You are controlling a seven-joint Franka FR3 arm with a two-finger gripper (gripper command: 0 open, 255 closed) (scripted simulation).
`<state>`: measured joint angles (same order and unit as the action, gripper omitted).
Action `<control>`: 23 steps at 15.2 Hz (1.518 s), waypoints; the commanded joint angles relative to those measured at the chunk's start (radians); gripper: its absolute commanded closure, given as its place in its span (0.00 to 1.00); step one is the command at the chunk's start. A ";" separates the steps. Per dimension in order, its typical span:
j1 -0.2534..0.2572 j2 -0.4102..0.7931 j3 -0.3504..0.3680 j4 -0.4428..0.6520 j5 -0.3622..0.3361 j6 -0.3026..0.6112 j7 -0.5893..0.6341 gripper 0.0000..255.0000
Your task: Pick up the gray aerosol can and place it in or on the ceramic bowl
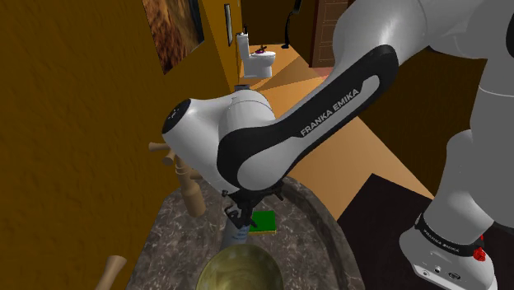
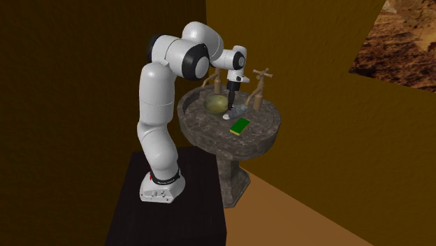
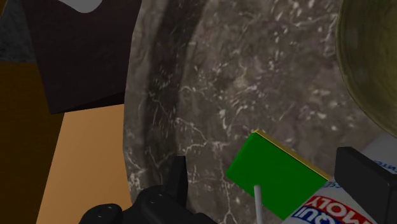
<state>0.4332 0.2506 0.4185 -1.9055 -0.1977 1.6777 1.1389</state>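
Pincer (image 3: 268, 159) stood wide, its two black fingers apart and clasping nothing. Grey-white aerosol can with red and blue lettering (image 3: 340, 207) appeared to lie on its side on the dark veined stone counter (image 3: 254, 83). It sat between the fingers, crowded against one and well clear of the other. A thin white rod (image 3: 257, 202), perhaps its spray tube, showed in front of the flat green block with a yellow edge (image 3: 273, 181), which lay just beside the can. Dull yellow-green round bowl (image 1: 239, 270) sat at the lower centre of the shoulder view, near the can. In the second exterior view, can and block lay just right of the bowl, at centre frame.

Judged step: closing on the can, which was not yet lifted.

Notes for a clean grasp:
- Shift the pincer sideways until the can's body sits midway between the fingers.
- Span its width, not its length.
- Go low enough to pass the widest part of the round.
- Close slowly, since a round can lying flat may roll off or push the block.
- Lift straight up to clear the bowl's rim before carrying across.
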 commanded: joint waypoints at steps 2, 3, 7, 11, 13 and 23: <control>0.000 0.000 0.000 -0.002 0.000 0.002 0.000 0.00; 0.000 0.000 0.000 -0.002 0.000 0.002 0.000 0.00; 0.000 0.000 0.000 -0.001 0.000 0.002 0.000 1.00; 0.000 0.002 -0.001 0.002 -0.001 0.000 -0.001 1.00; -0.001 -0.001 -0.001 0.003 0.000 -0.003 -0.002 1.00; -0.003 -0.043 0.005 0.055 0.018 -0.092 -0.021 1.00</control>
<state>0.4346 0.2221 0.4258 -1.8590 -0.1791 1.6058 1.1226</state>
